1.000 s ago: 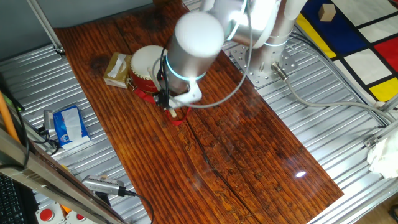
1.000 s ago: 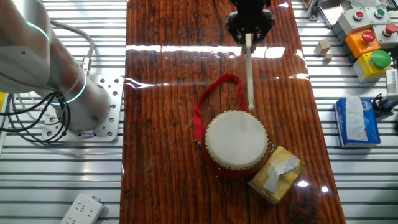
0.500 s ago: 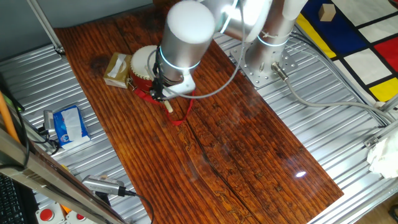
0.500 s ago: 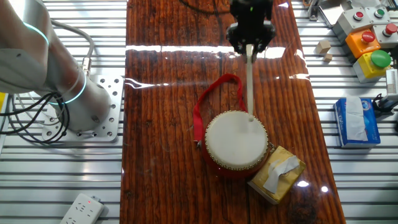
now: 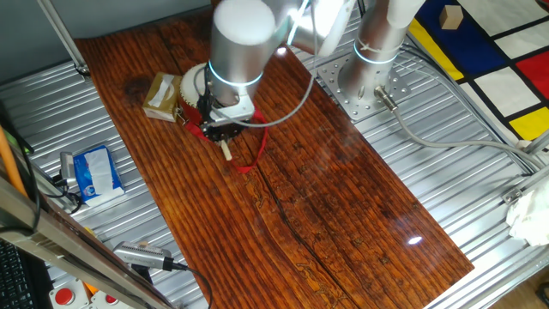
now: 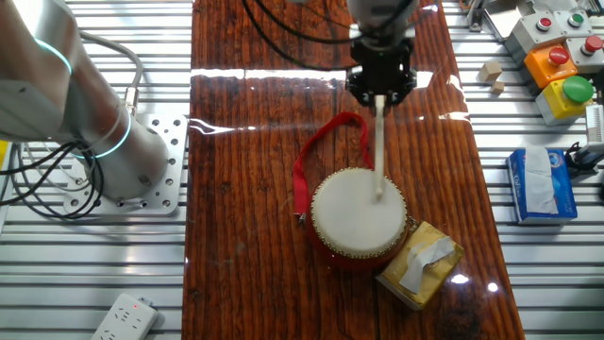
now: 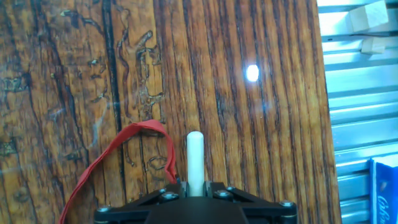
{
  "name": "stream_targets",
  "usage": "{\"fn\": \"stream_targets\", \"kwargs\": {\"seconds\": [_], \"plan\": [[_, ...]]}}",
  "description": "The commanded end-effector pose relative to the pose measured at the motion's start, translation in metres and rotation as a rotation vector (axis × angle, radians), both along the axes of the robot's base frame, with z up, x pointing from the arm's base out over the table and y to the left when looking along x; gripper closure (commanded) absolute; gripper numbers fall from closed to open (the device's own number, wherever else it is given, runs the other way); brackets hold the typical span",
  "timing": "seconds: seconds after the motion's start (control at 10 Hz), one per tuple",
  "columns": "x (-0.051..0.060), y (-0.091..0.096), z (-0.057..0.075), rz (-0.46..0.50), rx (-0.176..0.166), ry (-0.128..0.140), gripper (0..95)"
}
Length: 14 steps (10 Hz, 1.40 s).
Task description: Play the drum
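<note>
Holding the thin wooden stick (image 6: 378, 142) clamped in our gripper (image 6: 379, 92), we reach over the drum (image 6: 359, 215), which sits on the wooden table (image 6: 245, 189) just beside a tan cardboard box (image 6: 421, 263), its red strap (image 6: 316, 151) looped toward us. The tip seems to touch the cream skin, though we cannot be sure. We judge the drum light and likely to slide, its skin taut but delicate, so strikes near the centre should stay gentle.

We see the gripper (image 6: 379, 87) at upper centre clamping a light stick (image 6: 378, 144), its tip over the drum (image 6: 358, 218) skin at centre.
</note>
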<state>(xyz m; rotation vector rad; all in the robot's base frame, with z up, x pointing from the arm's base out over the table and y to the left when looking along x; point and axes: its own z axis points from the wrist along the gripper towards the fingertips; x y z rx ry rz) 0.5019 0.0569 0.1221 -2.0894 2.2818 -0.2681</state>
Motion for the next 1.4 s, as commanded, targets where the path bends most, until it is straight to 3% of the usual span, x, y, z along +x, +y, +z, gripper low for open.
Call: {"fn": "stream_targets", "kwargs": {"seconds": [0.1, 1.0, 1.2, 1.3, 1.4], "plan": [[-0.0056, 0.0, 0.0085, 0.019, -0.048, 0.01, 95.0], [-0.005, -0.0014, 0.0057, 0.022, -0.04, 0.004, 95.0], [-0.0059, -0.0024, 0.0071, -0.045, 0.032, -0.006, 95.0], [-0.0062, -0.0025, 0.0078, -0.055, 0.049, -0.007, 95.0], [-0.0073, -0.0028, 0.0098, -0.102, 0.097, -0.012, 95.0]]}}
